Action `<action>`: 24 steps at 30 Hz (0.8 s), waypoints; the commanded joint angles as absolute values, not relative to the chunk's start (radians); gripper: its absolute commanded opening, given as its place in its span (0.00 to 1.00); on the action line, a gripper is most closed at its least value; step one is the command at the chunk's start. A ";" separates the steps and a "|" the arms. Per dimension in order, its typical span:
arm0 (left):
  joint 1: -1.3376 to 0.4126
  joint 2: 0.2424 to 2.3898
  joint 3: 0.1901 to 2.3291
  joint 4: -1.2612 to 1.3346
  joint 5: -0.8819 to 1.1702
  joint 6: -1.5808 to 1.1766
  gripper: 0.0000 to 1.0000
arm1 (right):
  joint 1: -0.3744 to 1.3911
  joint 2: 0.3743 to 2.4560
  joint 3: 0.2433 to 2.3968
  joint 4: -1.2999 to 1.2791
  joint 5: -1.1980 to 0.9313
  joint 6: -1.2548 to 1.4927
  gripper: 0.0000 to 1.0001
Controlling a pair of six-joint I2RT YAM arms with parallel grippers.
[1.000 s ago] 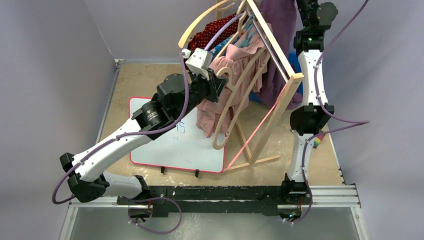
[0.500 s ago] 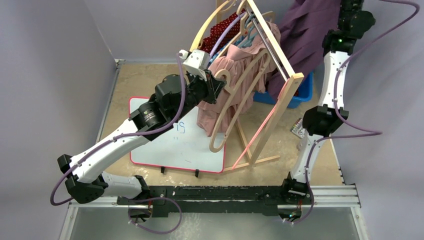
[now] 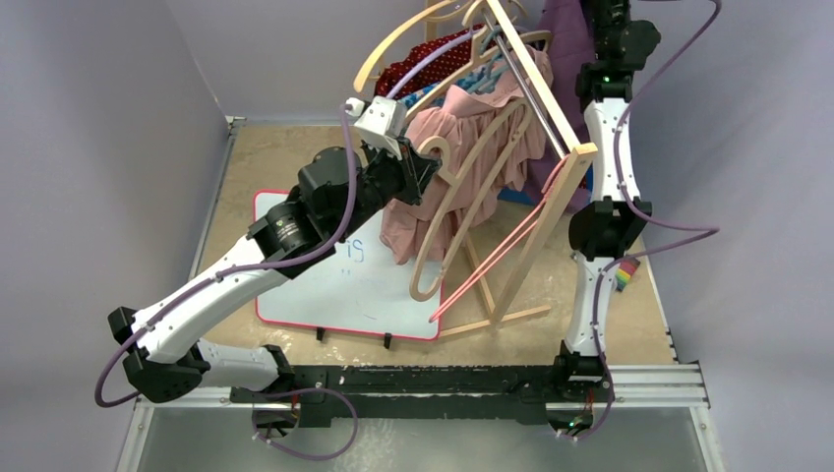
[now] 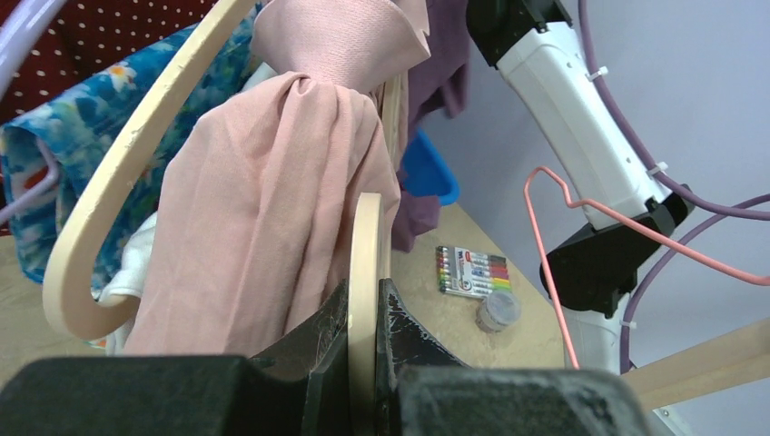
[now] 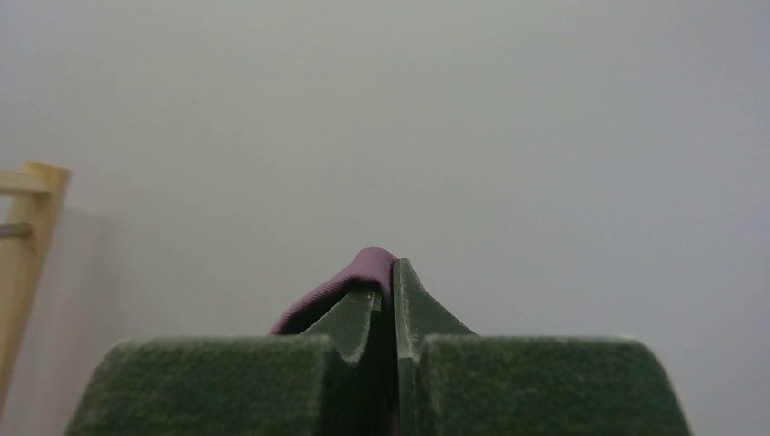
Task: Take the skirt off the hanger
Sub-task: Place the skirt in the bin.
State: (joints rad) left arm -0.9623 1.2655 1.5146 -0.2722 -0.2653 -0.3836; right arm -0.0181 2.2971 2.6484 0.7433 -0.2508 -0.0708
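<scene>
Left end effector (image 4: 363,304) is clamped on the wooden hanger (image 4: 368,227). Right end effector (image 5: 392,283) is pinched shut on the purple skirt (image 5: 318,304). The cloth looks light, soft and limp, best gripped at a bunched fold.

Purple skirt (image 3: 564,44) held high; pink hanger (image 4: 549,272) swung left

The left gripper (image 3: 425,165) clamps a curved pale wooden hanger (image 3: 423,288) in front of a pink fabric garment (image 3: 472,138). A purple fabric garment (image 3: 565,49) hangs, apparently, from the raised right arm (image 3: 602,147).
</scene>
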 commanded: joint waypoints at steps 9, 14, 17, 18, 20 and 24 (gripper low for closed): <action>-0.958 1.237 1.572 -0.260 -0.257 -0.404 0.00 | -0.045 2.214 2.508 0.657 -0.245 -0.038 0.00; -0.959 1.219 1.552 -0.239 -0.236 -0.407 0.00 | -0.066 1.961 2.156 0.443 -0.137 0.031 0.00; -0.959 1.206 1.548 -0.228 -0.231 -0.405 0.00 | -0.087 1.900 2.056 0.261 -0.082 0.033 0.00; -0.958 1.204 1.549 -0.224 -0.231 -0.405 0.00 | -0.089 1.882 2.004 0.230 -0.052 0.030 0.00; -0.958 1.205 1.562 -0.232 -0.226 -0.402 0.00 | -0.091 1.833 1.872 0.216 -0.050 0.030 0.00; -0.958 1.204 1.569 -0.239 -0.234 -0.395 0.00 | -0.094 1.745 1.630 0.230 -0.114 0.092 0.00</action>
